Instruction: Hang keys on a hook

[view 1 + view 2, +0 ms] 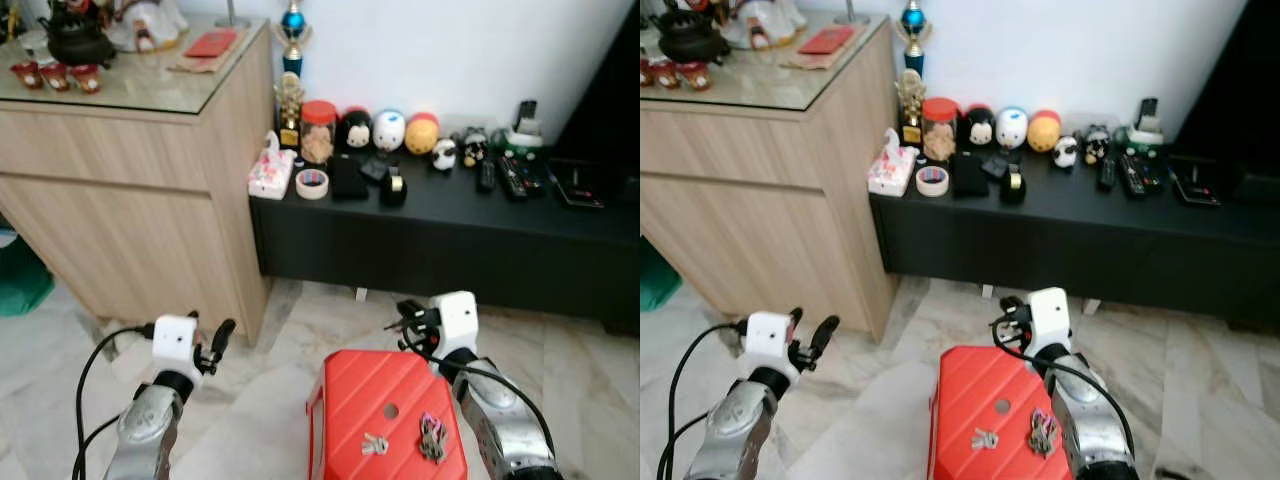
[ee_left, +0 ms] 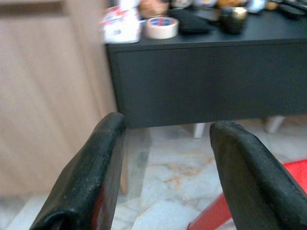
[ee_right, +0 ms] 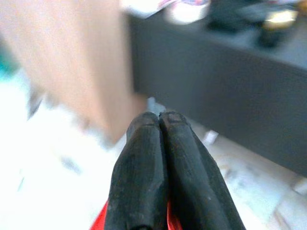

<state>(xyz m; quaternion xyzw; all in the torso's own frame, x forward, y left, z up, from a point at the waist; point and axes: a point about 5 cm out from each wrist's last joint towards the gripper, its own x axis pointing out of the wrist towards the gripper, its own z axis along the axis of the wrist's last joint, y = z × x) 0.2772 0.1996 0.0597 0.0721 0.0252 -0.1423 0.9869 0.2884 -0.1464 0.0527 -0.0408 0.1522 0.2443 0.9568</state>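
Two bunches of keys lie on top of a red ribbed box [image 1: 370, 400] right in front of me: a small silver bunch [image 1: 375, 444] and a darker, fuller bunch [image 1: 432, 437]. My right gripper [image 1: 405, 322] hovers over the box's far edge, beyond the keys, its fingers pressed shut [image 3: 159, 117] with nothing between them. My left gripper [image 1: 217, 342] is raised to the left of the box over the floor. Its two fingers stand wide open [image 2: 165, 129] and empty, pointing toward the black console.
A light wooden cabinet [image 1: 130, 190] with a glass top stands at the left. A low black console [image 1: 450, 240] runs along the white wall, carrying a tape roll [image 1: 312, 184], a tissue pack, round toys and remotes. Marble floor [image 1: 300, 310] lies between.
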